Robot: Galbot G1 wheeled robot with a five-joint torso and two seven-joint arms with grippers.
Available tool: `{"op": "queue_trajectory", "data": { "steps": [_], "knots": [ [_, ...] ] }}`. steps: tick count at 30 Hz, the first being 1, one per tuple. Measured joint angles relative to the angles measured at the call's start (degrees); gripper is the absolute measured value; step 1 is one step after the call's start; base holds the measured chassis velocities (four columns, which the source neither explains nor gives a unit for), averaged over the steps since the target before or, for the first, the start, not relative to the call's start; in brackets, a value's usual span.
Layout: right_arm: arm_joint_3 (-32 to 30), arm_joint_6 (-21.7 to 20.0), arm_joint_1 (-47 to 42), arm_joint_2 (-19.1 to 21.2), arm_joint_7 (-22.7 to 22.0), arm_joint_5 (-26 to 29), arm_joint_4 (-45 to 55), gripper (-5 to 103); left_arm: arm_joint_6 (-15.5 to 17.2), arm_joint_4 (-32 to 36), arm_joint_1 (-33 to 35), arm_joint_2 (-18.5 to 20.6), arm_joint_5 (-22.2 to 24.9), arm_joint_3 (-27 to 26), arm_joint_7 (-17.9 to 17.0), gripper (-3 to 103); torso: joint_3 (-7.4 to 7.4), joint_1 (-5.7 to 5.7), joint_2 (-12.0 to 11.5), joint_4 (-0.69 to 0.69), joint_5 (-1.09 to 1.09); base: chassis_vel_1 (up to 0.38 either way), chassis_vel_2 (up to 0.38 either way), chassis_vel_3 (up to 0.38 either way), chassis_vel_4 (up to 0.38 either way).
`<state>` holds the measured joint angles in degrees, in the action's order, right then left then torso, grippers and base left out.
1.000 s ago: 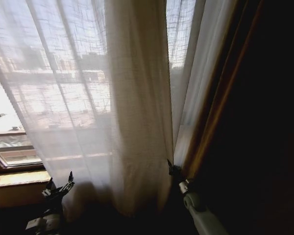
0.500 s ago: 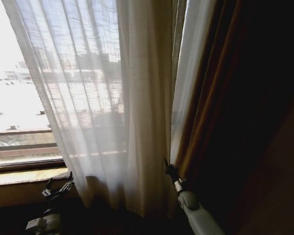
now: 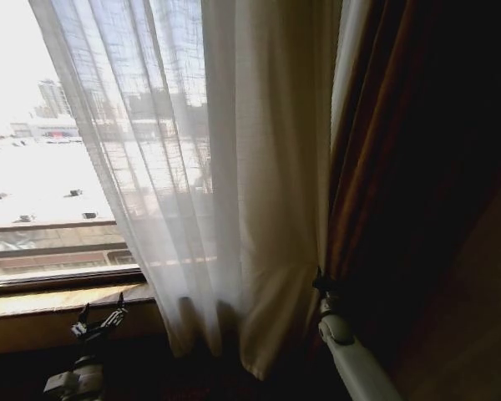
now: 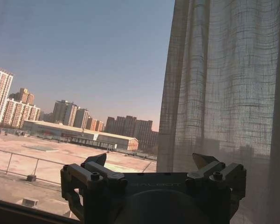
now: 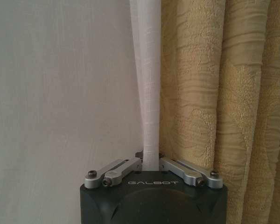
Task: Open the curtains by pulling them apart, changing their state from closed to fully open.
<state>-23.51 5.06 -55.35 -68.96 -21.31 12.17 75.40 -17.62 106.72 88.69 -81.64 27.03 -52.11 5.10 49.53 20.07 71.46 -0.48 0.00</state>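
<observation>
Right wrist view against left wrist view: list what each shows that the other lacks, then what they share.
Right wrist only: the right end effector shut on a bunched strip of the sheer curtain, with a patterned golden-brown drape right beside it.

Left wrist only: the left end effector open and holding nothing, bare window glass with sky, a low wide building and high-rise blocks beyond.

Both: sheer curtain fabric, seen in the left wrist view as a pleated panel beside the exposed glass.

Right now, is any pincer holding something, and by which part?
The right pincer pinches a gathered fold of the curtain, low down beside the drape. The left pincer is open, holding nothing.
</observation>
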Motion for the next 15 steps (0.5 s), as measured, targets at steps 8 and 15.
{"op": "queue_trajectory", "data": {
  "steps": [8,15],
  "knots": [
    [1.16,-1.43,-3.44,0.56,1.51,1.68,6.09,0,0.00,0.00,0.00,0.00,0.00,0.01,0.00,100,0.00,0.00,0.00,-0.01,0.02,0.000,0.000,0.000,0.000],
    [2.88,-1.12,-8.94,1.19,13.73,7.08,15.45,14,0.00,0.00,0.00,0.00,0.00,0.01,0.00,100,0.00,0.00,0.00,0.00,0.01,0.000,0.000,0.000,0.000]
  ]
}}
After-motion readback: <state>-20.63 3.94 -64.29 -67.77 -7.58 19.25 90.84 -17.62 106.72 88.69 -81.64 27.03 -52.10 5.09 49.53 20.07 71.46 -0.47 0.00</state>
